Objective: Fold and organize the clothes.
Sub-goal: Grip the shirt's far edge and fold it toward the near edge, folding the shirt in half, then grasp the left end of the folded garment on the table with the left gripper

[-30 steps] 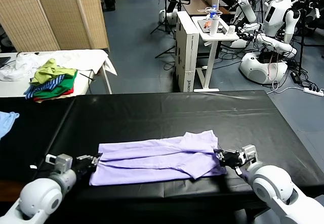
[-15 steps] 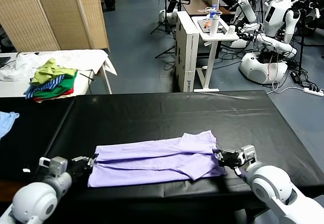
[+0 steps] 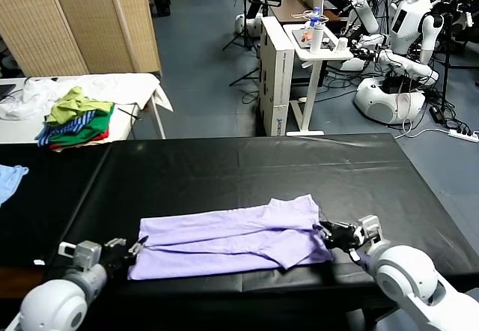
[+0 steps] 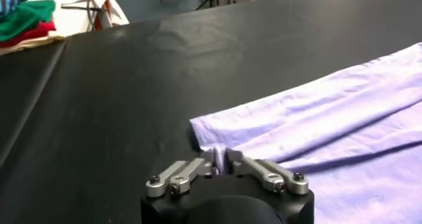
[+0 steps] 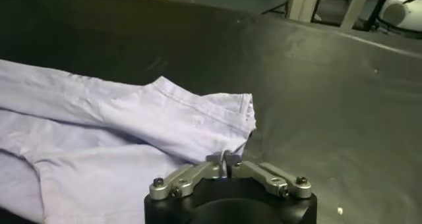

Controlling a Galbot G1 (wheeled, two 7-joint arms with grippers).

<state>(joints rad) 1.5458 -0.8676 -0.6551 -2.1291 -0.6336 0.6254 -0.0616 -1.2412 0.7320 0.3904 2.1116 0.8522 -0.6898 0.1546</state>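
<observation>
Across the foreground, black table (image 3: 224,159), wide and flat. On its near half, pale lavender T-shirt (image 3: 224,237), lying as a long folded band. Long axis running side to side, straight from one arm to the other, with a sleeve flap doubled over towards the right end. Off on a side table at far left, well apart, a multicoloured heap (image 3: 75,117), not part of this.

At the band's left end, left gripper (image 3: 133,247), low on the table partway along the edge. From its own wrist camera, tips opening, at the edge of the fabric (image 4: 221,156), with the cloth (image 4: 330,113) stretching away ahead and across.

At the opposite end, right gripper (image 3: 323,234), equally low. Tips opening too (image 5: 225,158), letting go of the hem just beside the sleeve's stitched edge, shirt (image 5: 132,133) spreading away towards the other arm.

So, one end per arm and neither nearer the middle. Judging by that, next fold likely across the long axis, one end carried over towards the other. Risk worth watching: thin fabric dragging or bunching at the doubled sleeve.
</observation>
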